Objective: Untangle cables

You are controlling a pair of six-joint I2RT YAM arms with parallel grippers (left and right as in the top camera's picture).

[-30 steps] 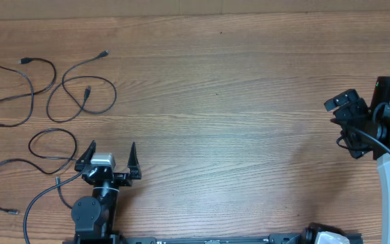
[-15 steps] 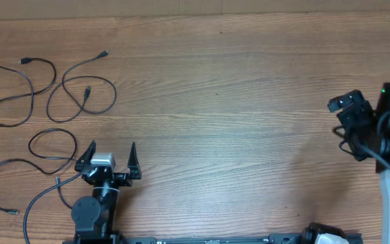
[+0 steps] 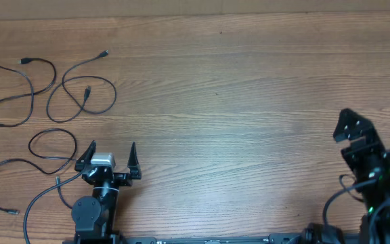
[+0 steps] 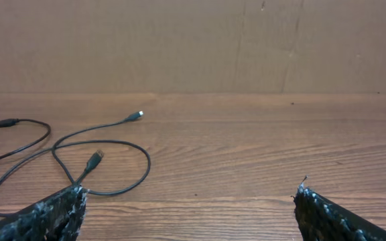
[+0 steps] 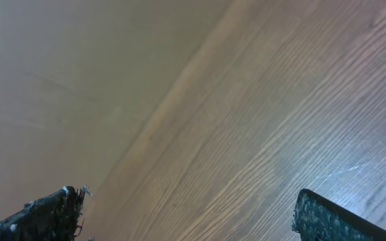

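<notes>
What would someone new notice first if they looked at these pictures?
Probably the thin black cables, lying as loose strands and loops on the left part of the wooden table. Next comes the left claw, open and holding nothing, at the near edge beside the closest strands. The right claw, also open and empty, is far off at the table's right side.

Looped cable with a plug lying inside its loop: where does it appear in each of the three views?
Overhead: the looped cable lies at the upper left.
Left wrist: it lies left of centre, in the lower half.
Right wrist: it is not in this picture, which shows only bare wood and wall.
Shared landmark: the table's far edge, where the wood meets the wall, shows in all three views.
</notes>
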